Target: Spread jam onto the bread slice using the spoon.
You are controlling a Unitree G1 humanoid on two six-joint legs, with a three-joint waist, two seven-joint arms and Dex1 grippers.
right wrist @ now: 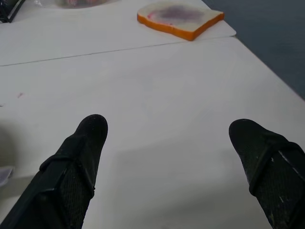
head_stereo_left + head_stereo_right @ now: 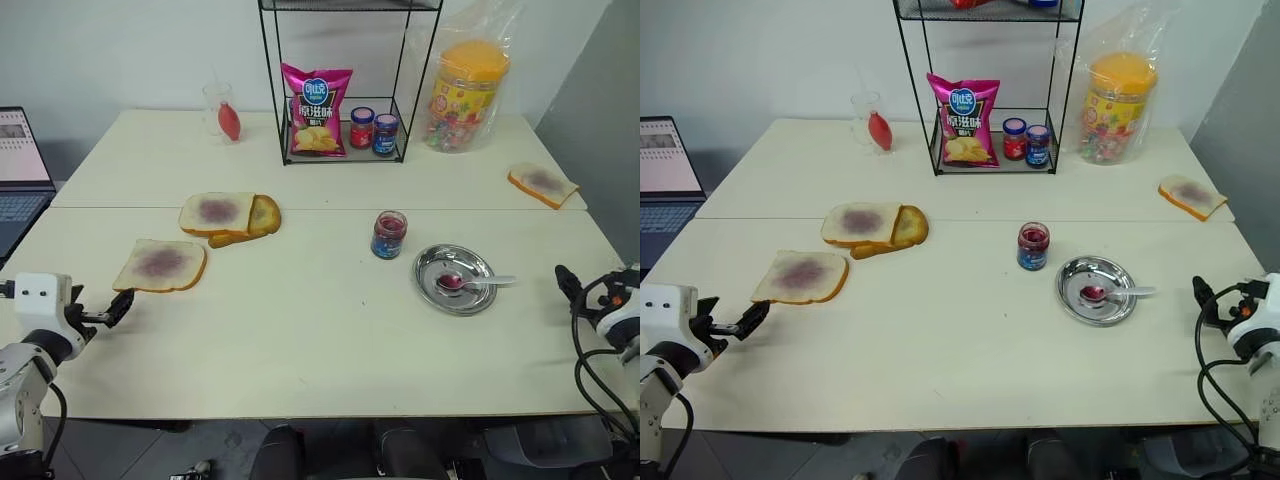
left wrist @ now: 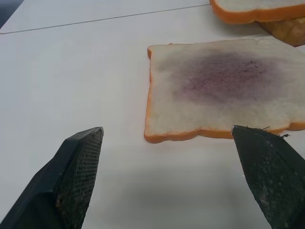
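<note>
Bread slice (image 3: 224, 90) lies just beyond the left tool (image 3: 178, 167), both tools (image 1: 176, 157) gaping wide, holding nothing.

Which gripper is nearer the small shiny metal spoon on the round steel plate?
Right. The right gripper hangs open just beyond the plate holding the spoon; the left gripper is across the table.
</note>
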